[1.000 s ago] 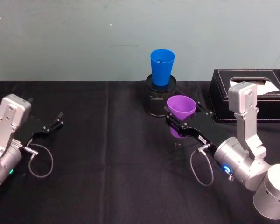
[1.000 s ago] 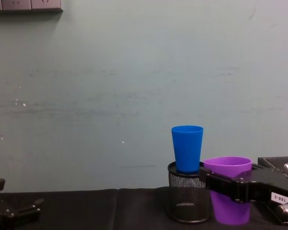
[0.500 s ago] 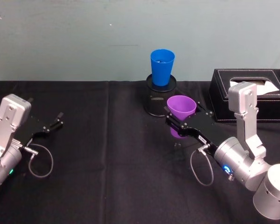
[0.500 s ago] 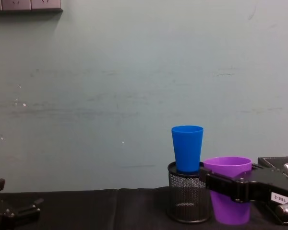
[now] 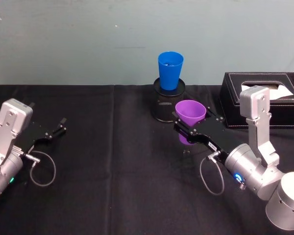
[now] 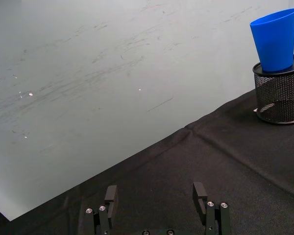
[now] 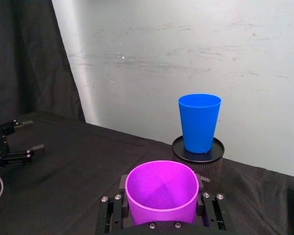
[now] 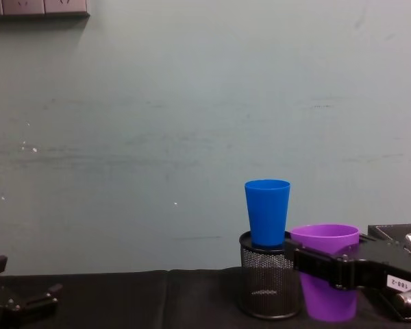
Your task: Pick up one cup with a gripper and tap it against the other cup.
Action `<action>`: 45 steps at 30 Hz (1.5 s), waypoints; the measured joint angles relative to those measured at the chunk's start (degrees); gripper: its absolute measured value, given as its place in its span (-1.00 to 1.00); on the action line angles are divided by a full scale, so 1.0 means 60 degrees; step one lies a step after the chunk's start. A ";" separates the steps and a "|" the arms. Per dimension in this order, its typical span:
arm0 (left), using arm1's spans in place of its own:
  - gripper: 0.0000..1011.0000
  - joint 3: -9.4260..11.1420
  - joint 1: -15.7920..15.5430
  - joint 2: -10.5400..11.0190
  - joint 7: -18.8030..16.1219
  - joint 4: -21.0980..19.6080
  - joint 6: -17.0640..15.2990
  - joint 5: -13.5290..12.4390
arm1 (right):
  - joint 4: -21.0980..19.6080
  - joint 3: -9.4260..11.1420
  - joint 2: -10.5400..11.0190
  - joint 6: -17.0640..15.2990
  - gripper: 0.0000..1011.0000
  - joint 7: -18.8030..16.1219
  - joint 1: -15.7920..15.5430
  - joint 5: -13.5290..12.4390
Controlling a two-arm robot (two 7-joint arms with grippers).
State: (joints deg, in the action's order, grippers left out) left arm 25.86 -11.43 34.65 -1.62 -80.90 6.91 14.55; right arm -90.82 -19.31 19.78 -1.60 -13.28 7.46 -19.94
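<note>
The purple cup [image 5: 190, 113] stands upright between the fingers of my right gripper [image 5: 192, 131], which is shut on it just below the rim. Its base is low, close to the black cloth. In the right wrist view the purple cup [image 7: 161, 190] fills the gap between the fingers [image 7: 209, 208]. The blue cup [image 5: 170, 70] sits upright on the black mesh pen holder [image 5: 166, 104], just behind and left of the purple cup, with a small gap between them. From the chest, the purple cup [image 8: 325, 281] is right of the blue cup [image 8: 267, 212]. My left gripper [image 5: 53, 132] rests open at the far left.
A black tissue box [image 5: 264, 98] stands at the back right, close behind the right arm. The black tablecloth [image 5: 112, 186] has free room between the two arms. A wall runs close behind the pen holder. A cable loops beside each wrist.
</note>
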 joint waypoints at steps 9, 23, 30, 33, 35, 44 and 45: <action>0.98 -0.0001 0.0000 0.0000 0.0000 0.0000 0.0000 0.0000 | 0.0000 0.0000 0.0000 0.0000 0.45 0.0000 0.0000 0.0000; 0.98 0.0000 0.0000 0.0000 0.0000 0.0000 0.0000 0.0000 | 0.0001 0.0000 0.0000 0.0000 0.45 0.0000 0.0000 0.0000; 0.98 -0.0001 0.0000 0.0000 0.0000 0.0000 0.0000 0.0000 | 0.0000 0.0000 0.0000 0.0000 0.45 0.0000 0.0000 0.0000; 0.98 0.0000 0.0000 0.0000 0.0000 0.0000 0.0000 -0.0001 | 0.0000 0.0000 0.0000 0.0000 0.45 0.0000 0.0000 0.0000; 0.98 0.0000 0.0000 0.0000 0.0000 0.0000 0.0000 0.0000 | 0.0000 0.0001 0.0000 0.0000 0.45 0.0000 0.0000 0.0000; 0.98 0.0000 0.0000 0.0000 -0.0001 0.0000 0.0000 0.0000 | 0.0000 0.0001 -0.0001 0.0000 0.45 0.0000 0.0000 0.0000; 0.98 0.0000 0.0001 0.0000 0.0000 0.0000 0.0000 0.0000 | 0.0000 0.0000 -0.0001 0.0000 0.45 0.0000 0.0000 0.0000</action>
State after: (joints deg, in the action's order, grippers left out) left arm 25.86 -11.43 34.65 -1.62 -80.90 6.91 14.55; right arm -90.82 -19.31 19.77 -1.60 -13.28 7.46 -19.94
